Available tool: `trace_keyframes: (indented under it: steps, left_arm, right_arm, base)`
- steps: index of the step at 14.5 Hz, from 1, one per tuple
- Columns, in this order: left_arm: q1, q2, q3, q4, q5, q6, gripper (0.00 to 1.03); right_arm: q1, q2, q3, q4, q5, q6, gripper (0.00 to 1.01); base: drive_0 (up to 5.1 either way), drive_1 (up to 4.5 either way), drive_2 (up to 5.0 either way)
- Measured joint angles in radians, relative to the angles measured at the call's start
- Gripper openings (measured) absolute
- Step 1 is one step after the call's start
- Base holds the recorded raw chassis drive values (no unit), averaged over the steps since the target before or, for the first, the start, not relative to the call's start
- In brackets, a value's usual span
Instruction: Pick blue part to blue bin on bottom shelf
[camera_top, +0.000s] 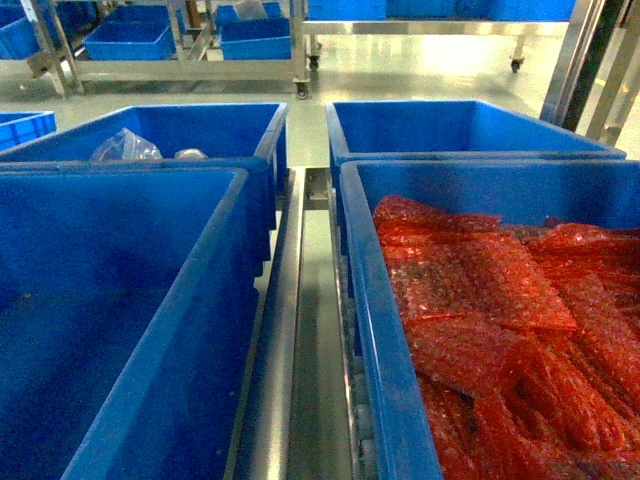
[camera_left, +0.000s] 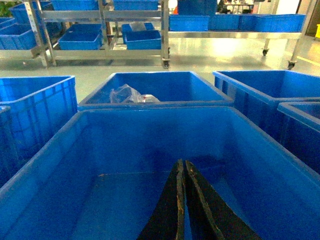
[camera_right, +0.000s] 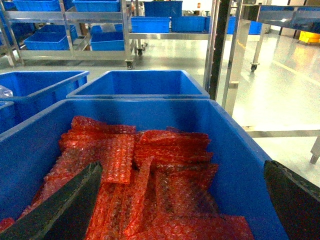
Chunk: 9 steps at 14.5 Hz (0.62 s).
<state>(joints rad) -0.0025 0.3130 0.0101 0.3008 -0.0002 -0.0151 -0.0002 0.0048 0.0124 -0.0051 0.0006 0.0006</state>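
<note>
No blue part shows in any view. Two blue bins stand side by side on the steel shelf, parted by its centre rail (camera_top: 290, 340). The near left blue bin (camera_top: 215, 290) is empty. My left gripper (camera_left: 183, 167) hangs over its inside (camera_left: 150, 135), shut with nothing between the fingers. The near right bin (camera_top: 375, 330) is full of red bubble-wrap bags (camera_top: 500, 300). Above those bags (camera_right: 150, 165) my right gripper (camera_right: 182, 170) is wide open and holds nothing. Neither gripper appears in the head view.
Behind the near bins stand two more blue bins. The back left one (camera_top: 200, 130) holds clear plastic bags (camera_left: 127, 94); the back right one (camera_top: 450, 125) looks empty. Across the floor, steel racks (camera_top: 190, 40) carry further blue bins. A steel post (camera_right: 220, 50) rises to the right.
</note>
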Motion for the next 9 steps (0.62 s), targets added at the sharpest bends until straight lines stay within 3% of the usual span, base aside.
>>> trace_keyframes:
  steps: [5, 6, 9]
  left_arm:
    - [0.0, -0.144, 0.0, -0.131, 0.0, 0.0, 0.02]
    - [0.0, -0.239, 0.001, -0.278, 0.002, 0.001, 0.02]
    - [0.0, -0.302, 0.001, -0.312, 0.0, 0.002, 0.02]
  right_arm:
    - [0.0, 0.0, 0.0, 0.0, 0.0, 0.0, 0.98]
    - [0.0, 0.0, 0.0, 0.0, 0.0, 0.0, 0.98]
    - [0.0, 0.0, 0.0, 0.0, 0.0, 0.0, 0.98]
  base:
    - [0.0, 0.0, 0.0]
    - [0.0, 0.0, 0.0]
    - [0.0, 0.0, 0.0]
